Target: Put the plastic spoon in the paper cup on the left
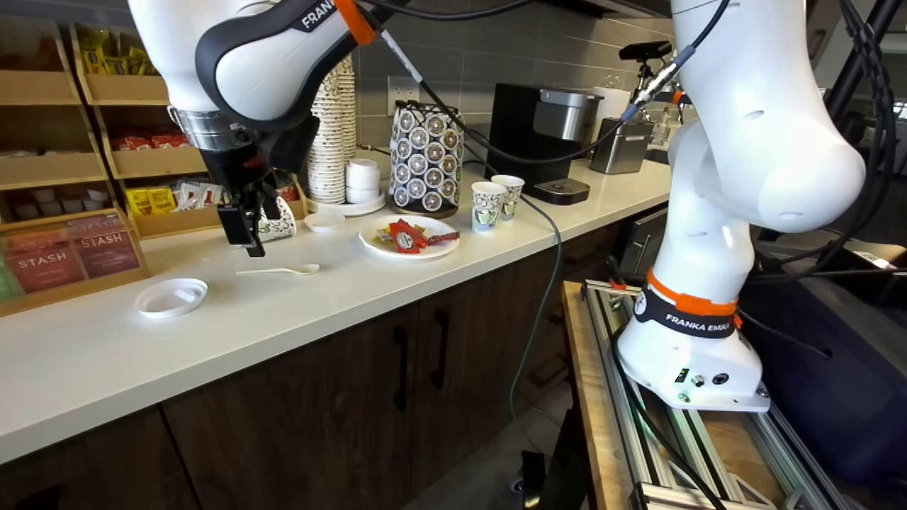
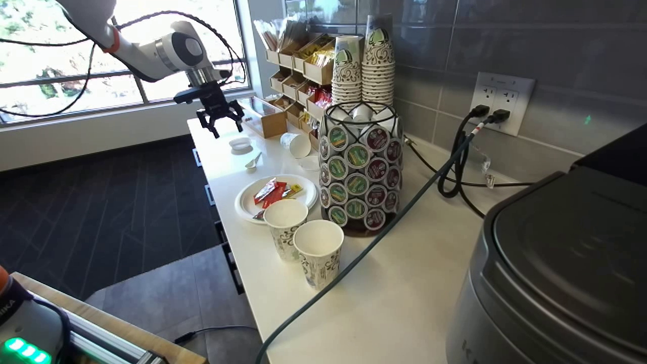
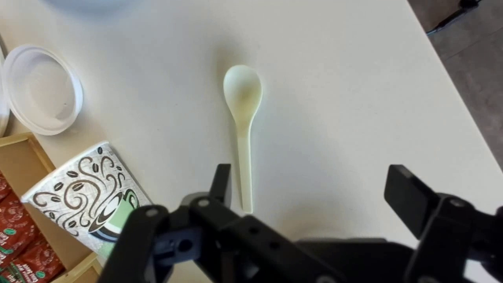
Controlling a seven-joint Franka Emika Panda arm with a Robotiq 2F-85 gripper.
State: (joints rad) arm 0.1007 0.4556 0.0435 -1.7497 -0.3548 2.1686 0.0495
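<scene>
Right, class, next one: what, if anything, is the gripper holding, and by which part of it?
Nothing is held: the gripper stands open, and the plastic spoon lies loose on the counter below it.

Looks like a shared coffee corner, probably in an office. Has a long white bench (image 1: 106, 354) over dark wood-grain cabinets (image 1: 312, 404), backed by grey wall tiles (image 2: 424, 40). Holds a coffee machine (image 1: 514, 117), a rack (image 1: 424, 212) of coffee pods (image 2: 357, 156), tall stacks of paper cups (image 2: 378, 48), tiered bins (image 1: 131, 88) of sachets (image 1: 159, 200) and a box (image 1: 42, 258) printed STASH. Opens, beyond the bench, onto a large window (image 2: 119, 92) and dark patterned flooring (image 2: 126, 202) as in a workplace.
</scene>
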